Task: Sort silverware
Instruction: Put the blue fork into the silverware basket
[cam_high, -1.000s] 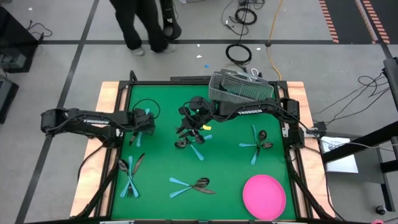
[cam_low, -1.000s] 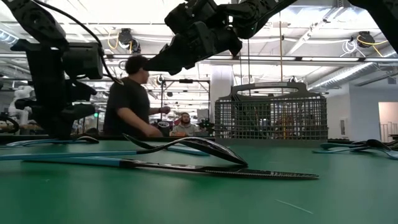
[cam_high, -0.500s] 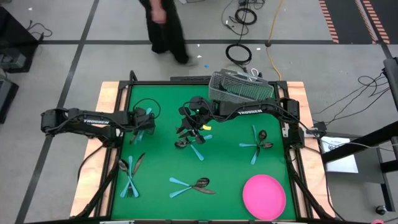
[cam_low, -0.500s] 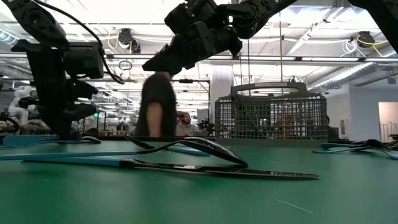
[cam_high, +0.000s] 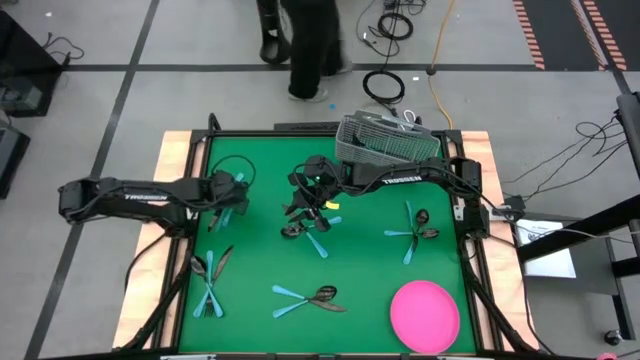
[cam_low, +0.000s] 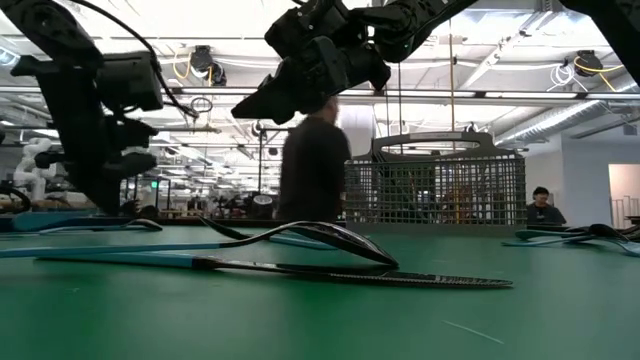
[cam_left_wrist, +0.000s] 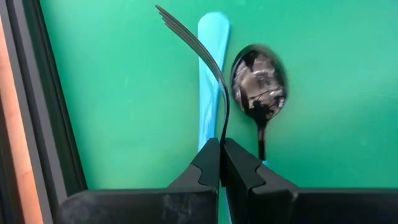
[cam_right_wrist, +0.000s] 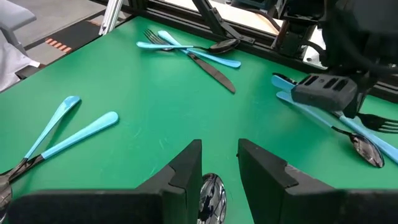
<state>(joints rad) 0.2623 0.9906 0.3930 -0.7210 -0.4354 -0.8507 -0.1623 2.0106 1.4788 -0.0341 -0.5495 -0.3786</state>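
Silverware with light blue handles and dark heads lies in small groups on the green mat: near left (cam_high: 208, 285), near centre (cam_high: 305, 297), centre (cam_high: 312, 232) and right (cam_high: 412, 232). At the mat's left, my left gripper (cam_high: 232, 197) is shut on a dark fork (cam_left_wrist: 199, 56). Below it, a spoon (cam_left_wrist: 258, 81) and a blue handle (cam_left_wrist: 211, 74) lie on the mat. My right gripper (cam_high: 300, 205) hangs open above the centre group, and a spoon head (cam_right_wrist: 211, 190) shows on the mat below the gap. My left gripper pinches the fork's thin dark neck (cam_left_wrist: 222, 134) between its two fingertips. The fingers come slanting down from the table's left and lie along the fork. The tines (cam_left_wrist: 171, 18) stick out past the fingertips and curve up off the mat. The gripper hides the handle.
A grey wire-mesh caddy (cam_high: 388, 140) stands at the far edge, right of centre. A pink round plate (cam_high: 425, 315) sits at the near right. Black rails (cam_left_wrist: 43, 93) frame the mat. A person (cam_high: 305, 40) walks on the floor beyond the table.
My left arm has drawn back a little toward the table's left edge, and its wrist has tipped up slightly. The person behind the table has walked from left to right.
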